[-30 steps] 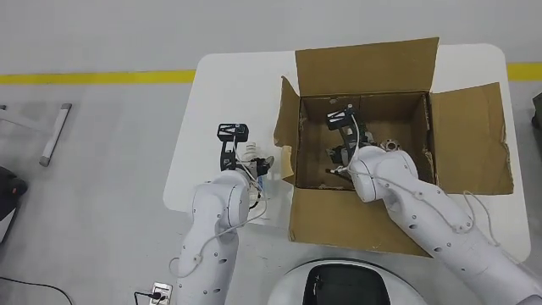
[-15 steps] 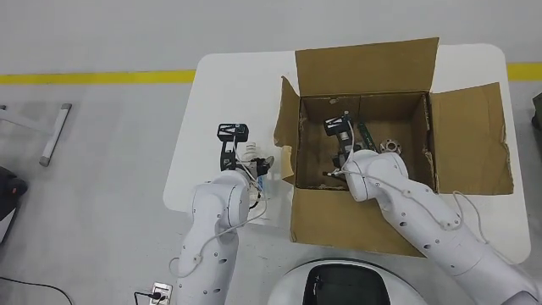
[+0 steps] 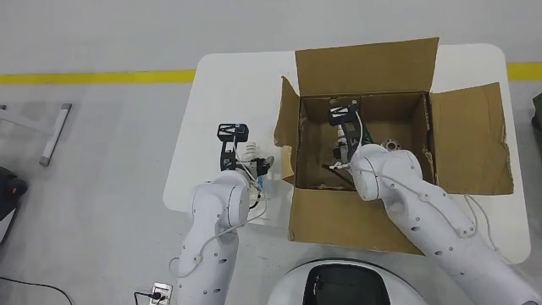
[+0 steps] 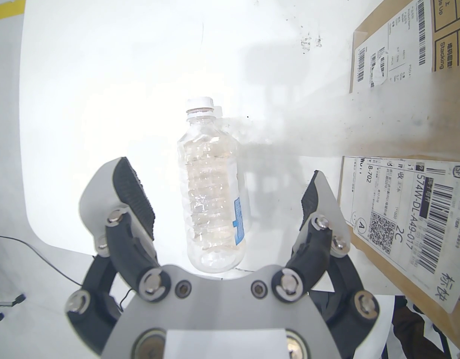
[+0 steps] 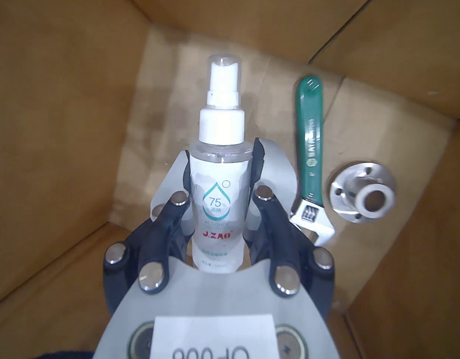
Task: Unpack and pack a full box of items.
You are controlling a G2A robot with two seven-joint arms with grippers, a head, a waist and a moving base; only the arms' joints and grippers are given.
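Box [image 3: 366,68] stands open on the desk [image 3: 229,85]; outside its left wall the left gripper [image 4: 222,181] has its fingers [image 4: 134,196] spread around a lying water bottle [image 4: 211,203], not touching it; inside, the right gripper [image 5: 221,155] clamps a spray bottle [image 5: 218,203], wrench [image 5: 309,143] and flange [image 5: 362,198] beside it.

White table [image 3: 227,93] bears an open box [image 3: 364,68] and a bottle [image 4: 211,188]

**Around the work area**

A white table [image 3: 229,85] with rounded corners stands on a pale grey floor [image 3: 102,17]. 1 yellow line [image 3: 93,76] runs across the floor, meets the table's left edge and shows again past its right edge. A grey metal bar [image 3: 53,134] lies on the floor, well apart from the table, on its left. A thin black cable [image 3: 25,286] trails over the floor nearer the robot.
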